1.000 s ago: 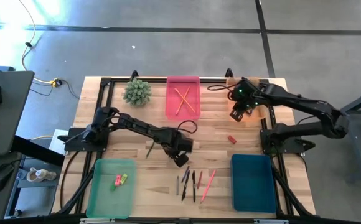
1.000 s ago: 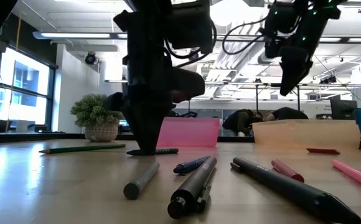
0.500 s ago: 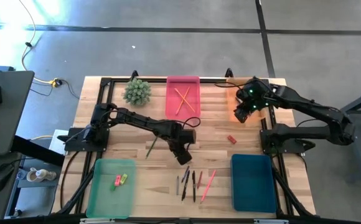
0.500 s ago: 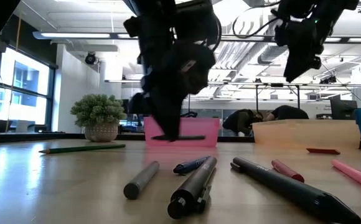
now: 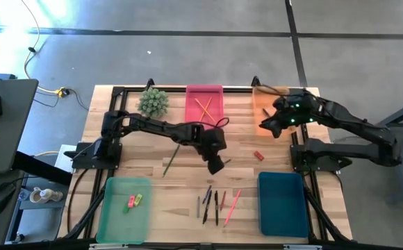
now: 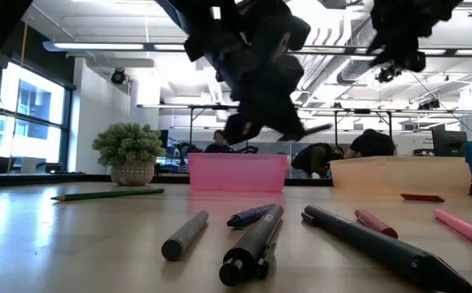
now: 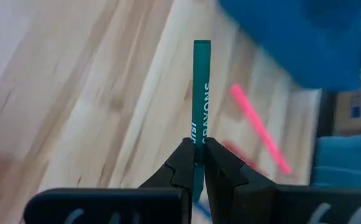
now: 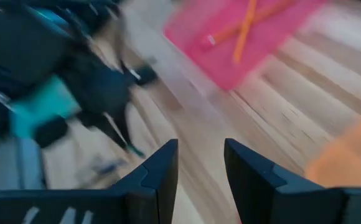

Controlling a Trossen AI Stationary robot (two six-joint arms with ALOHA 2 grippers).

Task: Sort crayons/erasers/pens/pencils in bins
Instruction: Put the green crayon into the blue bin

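Left gripper (image 7: 198,155): fingers (image 7: 180,163) pinched shut on a teal-green crayon (image 7: 200,93), which sticks straight out beyond the tips; the gripper is raised above the middle of the desk (image 5: 139,156), just in front of the pink bin (image 5: 204,107).
Right gripper (image 8: 200,163): fingers part-open with nothing between them, hanging over the orange bin (image 5: 265,111) at the desk's far right.
High view only: shows all four bins at once, pink at far centre with two crossed orange pencils (image 5: 205,108), orange at far right, light green bin (image 5: 124,208) at near left with two erasers (image 5: 134,201), and teal-blue bin (image 5: 282,201) at near right.
High view, loose items: a dark green pencil (image 5: 171,157) lies partly under the left arm; a small red eraser (image 5: 258,155) sits between the two arms; a cluster of pens (image 5: 215,204) lies at near centre with a pink stick (image 5: 232,206) beside it.
Low view only: the crayon shows as a thin dark rod (image 6: 308,130) clear of the desk, and the potted plant (image 6: 127,152) and people in the room behind.
Left wrist view only: white lettering on the crayon reading "CRAYONS".
Hard to make out: the right wrist view is smeared, so only the pink bin and its pencils read clearly; in the high view the held crayon is a tiny sliver beside the gripper.
Cut off: the teal-blue bin shows only as an edge in the low view.
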